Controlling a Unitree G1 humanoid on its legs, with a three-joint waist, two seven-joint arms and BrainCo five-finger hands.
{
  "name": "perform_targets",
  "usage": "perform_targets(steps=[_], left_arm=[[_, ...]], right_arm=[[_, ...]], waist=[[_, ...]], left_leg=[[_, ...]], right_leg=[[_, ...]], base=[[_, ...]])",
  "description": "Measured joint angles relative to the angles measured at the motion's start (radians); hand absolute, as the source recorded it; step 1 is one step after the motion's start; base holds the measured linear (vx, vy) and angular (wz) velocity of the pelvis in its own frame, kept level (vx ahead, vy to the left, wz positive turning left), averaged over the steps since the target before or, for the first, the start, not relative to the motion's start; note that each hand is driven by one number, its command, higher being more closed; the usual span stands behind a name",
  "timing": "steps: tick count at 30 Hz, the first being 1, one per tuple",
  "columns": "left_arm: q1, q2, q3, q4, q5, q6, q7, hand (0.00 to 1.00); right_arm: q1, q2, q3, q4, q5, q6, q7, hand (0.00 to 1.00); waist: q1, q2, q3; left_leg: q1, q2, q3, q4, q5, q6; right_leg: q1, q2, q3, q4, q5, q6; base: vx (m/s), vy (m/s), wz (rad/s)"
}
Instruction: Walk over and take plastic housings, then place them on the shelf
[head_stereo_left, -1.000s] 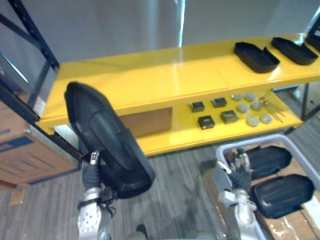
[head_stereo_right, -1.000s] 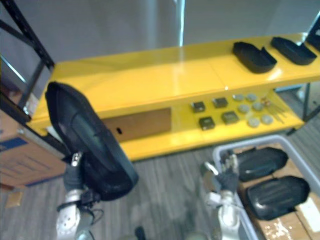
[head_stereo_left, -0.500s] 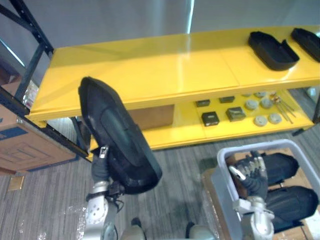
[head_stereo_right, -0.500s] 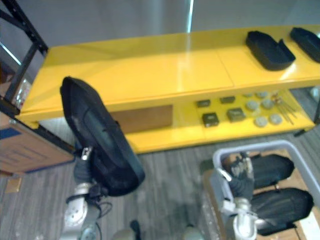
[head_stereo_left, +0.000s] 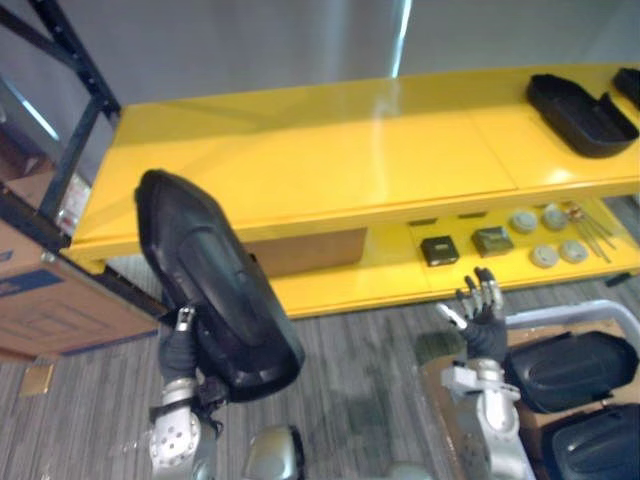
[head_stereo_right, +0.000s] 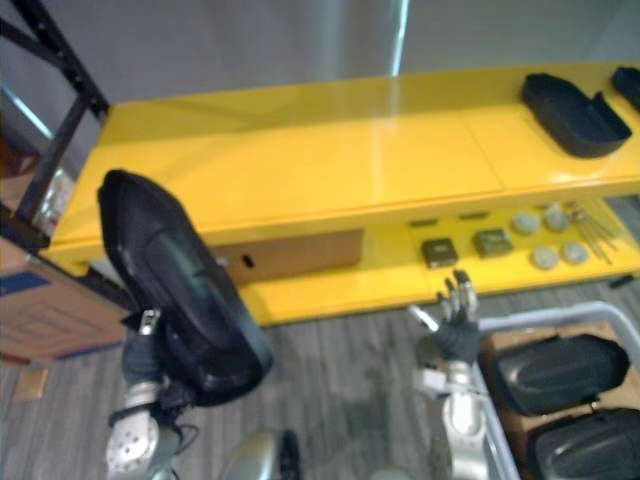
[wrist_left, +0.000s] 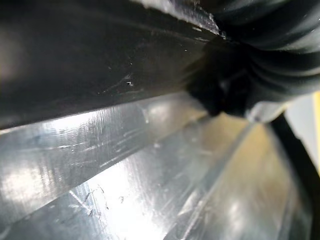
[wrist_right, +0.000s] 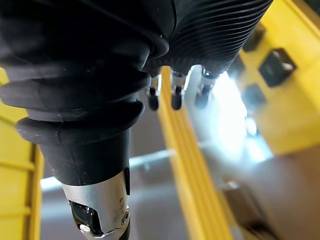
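The left hand (head_stereo_left: 178, 348) grips the lower edge of a large black oval plastic housing (head_stereo_left: 215, 280), thumb on its face, holding it upright and slightly tilted. The right hand (head_stereo_left: 483, 318) is raised with fingers spread, holding nothing, beside a pale grey plastic bin (head_stereo_left: 570, 312) containing two more black housings (head_stereo_left: 570, 370). Beyond stands a yellow two-level shelf (head_stereo_left: 330, 160), with another black housing (head_stereo_left: 580, 112) lying on the right of its top level.
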Motion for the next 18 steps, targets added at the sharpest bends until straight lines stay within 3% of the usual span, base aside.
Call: perform_targets(steps=[1, 5, 6, 7, 9, 11, 13, 18], left_arm=[[-0.008, 0.015, -0.007, -0.01, 0.001, -0.002, 0.002, 1.0], [-0.101, 0.028, 0.006, -0.019, 0.0, -0.01, 0.007, 1.0], [-0.116, 0.035, 0.021, -0.022, -0.001, -0.01, 0.013, 1.0], [-0.116, 0.031, 0.026, -0.009, -0.001, -0.007, 0.028, 1.0], [-0.094, 0.0, 0.011, -0.009, -0.001, 0.002, 0.035, 1.0], [-0.095, -0.005, -0.027, -0.009, 0.001, 0.008, 0.038, 1.0], [-0.11, -0.019, -0.054, -0.01, 0.001, 0.011, 0.039, 1.0], [-0.108, -0.017, -0.063, -0.008, -0.004, 0.012, 0.076, 1.0]], right_arm=[[0.024, 0.006, -0.004, 0.004, -0.013, 0.0, -0.012, 0.0], [0.054, 0.016, -0.038, 0.001, -0.03, 0.003, -0.012, 0.0], [0.056, 0.02, -0.041, -0.008, -0.03, 0.003, -0.008, 0.0], [0.059, 0.017, -0.039, -0.024, -0.03, 0.004, 0.0, 0.0], [0.058, -0.001, -0.039, -0.034, -0.03, 0.01, 0.01, 0.0], [0.038, 0.004, -0.033, -0.035, -0.029, 0.024, 0.028, 0.0], [0.04, 0.004, -0.035, -0.034, -0.029, 0.035, 0.041, 0.0], [0.099, 0.059, -0.005, -0.097, -0.03, 0.052, 0.073, 0.0]], waist=[[-0.016, 0.005, -0.011], [-0.028, 0.01, -0.038], [-0.028, -0.014, -0.053], [-0.042, -0.005, -0.064], [-0.037, 0.039, -0.09], [-0.038, 0.036, -0.088], [-0.037, 0.053, -0.092], [-0.039, 0.013, -0.109]], left_leg=[[0.051, 0.003, 0.007, -0.038, 0.004, 0.001], [0.134, 0.025, 0.016, -0.098, 0.005, 0.0], [0.14, 0.025, 0.031, -0.089, 0.004, -0.001], [0.142, 0.033, 0.025, -0.076, -0.004, -0.018], [0.141, 0.075, 0.043, -0.067, 0.011, -0.046], [0.135, 0.078, 0.044, -0.102, 0.004, -0.07], [0.17, 0.075, 0.056, -0.192, 0.037, -0.085], [0.185, 0.076, 0.064, -0.199, 0.041, -0.091]], right_leg=[[-0.017, 0.002, -0.032, 0.026, -0.013, -0.015], [-0.15, 0.015, -0.081, -0.012, -0.017, -0.029], [-0.187, 0.034, -0.079, -0.138, 0.086, -0.036], [-0.184, 0.059, -0.053, -0.195, 0.218, 0.009], [-0.16, 0.107, -0.044, -0.283, 0.265, -0.034], [-0.136, 0.112, -0.025, -0.335, 0.272, -0.031], [-0.135, 0.129, -0.017, -0.332, 0.272, -0.03], [-0.073, 0.125, -0.052, -0.421, 0.28, -0.017]], base=[[0.3, 0.108, -0.08], [0.29, -0.029, -0.11], [0.26, -0.127, -0.2], [0.22, -0.115, -0.23], [0.23, -0.076, -0.56], [0.19, -0.066, -0.54], [0.09, 0.007, -0.34], [0.04, 0.027, 0.0]])
